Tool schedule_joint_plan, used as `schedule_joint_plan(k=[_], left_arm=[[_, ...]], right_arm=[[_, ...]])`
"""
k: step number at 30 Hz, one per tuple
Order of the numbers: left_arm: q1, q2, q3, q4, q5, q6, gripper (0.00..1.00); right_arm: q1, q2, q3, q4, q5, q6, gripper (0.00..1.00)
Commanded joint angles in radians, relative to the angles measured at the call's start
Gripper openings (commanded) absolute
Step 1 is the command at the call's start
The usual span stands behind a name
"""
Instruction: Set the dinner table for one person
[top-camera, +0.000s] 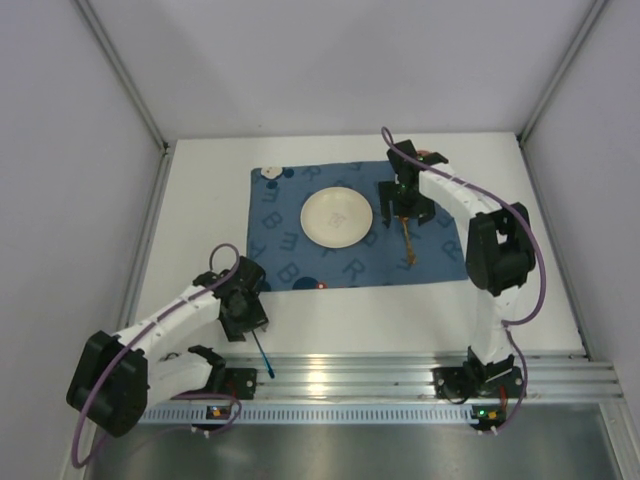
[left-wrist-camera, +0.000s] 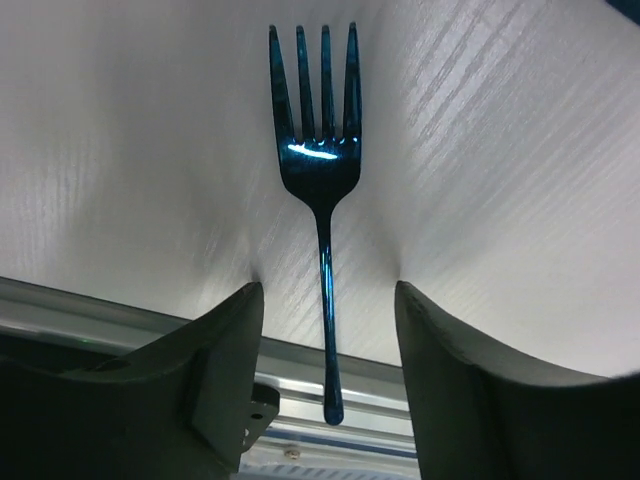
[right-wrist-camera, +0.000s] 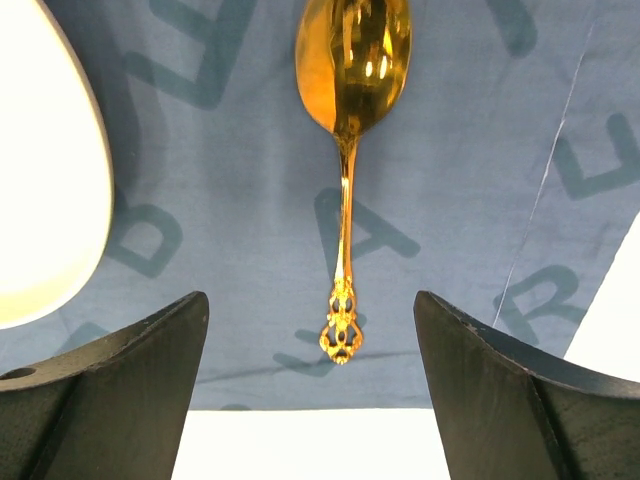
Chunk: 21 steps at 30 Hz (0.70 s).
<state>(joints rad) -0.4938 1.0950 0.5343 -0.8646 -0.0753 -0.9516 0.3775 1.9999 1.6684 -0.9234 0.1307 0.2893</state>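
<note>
Looks partly set on the surface (top-camera: 200, 230): plate (top-camera: 337, 217) mid-frame on the mat (top-camera: 290, 255), spoon (right-wrist-camera: 352, 60) just right of it below the wide, empty right hand (top-camera: 404, 212), fork (left-wrist-camera: 318, 170) lower left by the rail (top-camera: 400, 375), off the mat, ungrasped between the wide left hand (top-camera: 245, 325).

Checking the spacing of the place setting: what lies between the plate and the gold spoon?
Only bare placemat cloth lies between the plate and the gold spoon. The right wrist view shows this most clearly.
</note>
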Motion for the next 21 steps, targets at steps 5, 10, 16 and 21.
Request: schedule_joint_plan(k=[5,10,16,21], left_arm=[[-0.003,0.042,-0.065,0.154,-0.027,-0.047,0.52],[-0.003,0.138,-0.022,0.213,-0.081,-0.030,0.35],[-0.005,0.224,0.033,0.225,-0.098,0.007,0.00],[-0.005,0.152,0.171,0.208,-0.058,0.079,0.00]], right_arm=[[0.006,-0.088,-0.044,0.012,-0.019,0.005,0.84],[0.006,-0.099,-0.035,-0.003,-0.017,0.001,0.84],[0.006,-0.118,-0.039,-0.008,-0.009,-0.004,0.83],[0.006,-0.127,-0.038,-0.022,-0.003,-0.006,0.83]])
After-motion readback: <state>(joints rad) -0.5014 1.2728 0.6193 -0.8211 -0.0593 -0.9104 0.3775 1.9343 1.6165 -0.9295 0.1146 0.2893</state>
